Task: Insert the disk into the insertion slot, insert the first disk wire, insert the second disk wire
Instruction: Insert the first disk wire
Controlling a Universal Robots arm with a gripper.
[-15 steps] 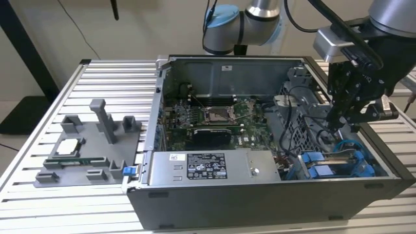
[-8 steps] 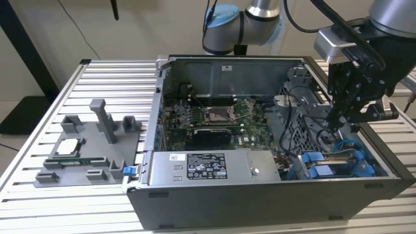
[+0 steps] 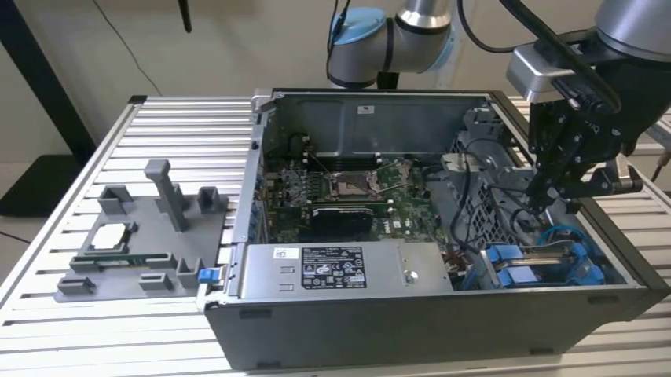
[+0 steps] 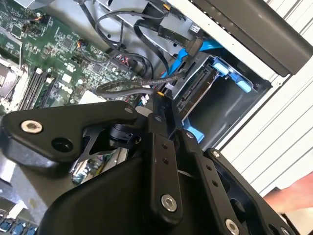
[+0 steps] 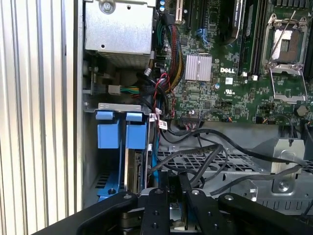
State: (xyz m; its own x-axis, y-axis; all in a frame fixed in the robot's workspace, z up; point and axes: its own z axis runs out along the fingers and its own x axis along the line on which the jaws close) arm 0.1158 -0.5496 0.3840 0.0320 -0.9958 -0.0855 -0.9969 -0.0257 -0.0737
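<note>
Exterior view: a ribbed aluminium table (image 3: pixel 63 330) bears an open grey steel computer case (image 3: pixel 419 334); a green motherboard (image 3: pixel 314 188) lies flat inside.
Disk: the disk (image 4: pixel 194 94) sits in the insertion slot (image 4: pixel 225 103) with its connector edge showing, framed by bright blue plastic.
Cables: glossy black wires (image 5: pixel 215 147) loop over a perforated metal cage (image 5: pixel 239 161).
Hidden: bay walls and blue latch tabs (image 5: pixel 107 136) cover most of the disk's body.
Arm: angled steeply down into the case corner on the exterior view's right; the gripper (image 3: pixel 542 195) hangs just above the blue bay.
Gripper state: closed, the fingers drawn together.
</note>
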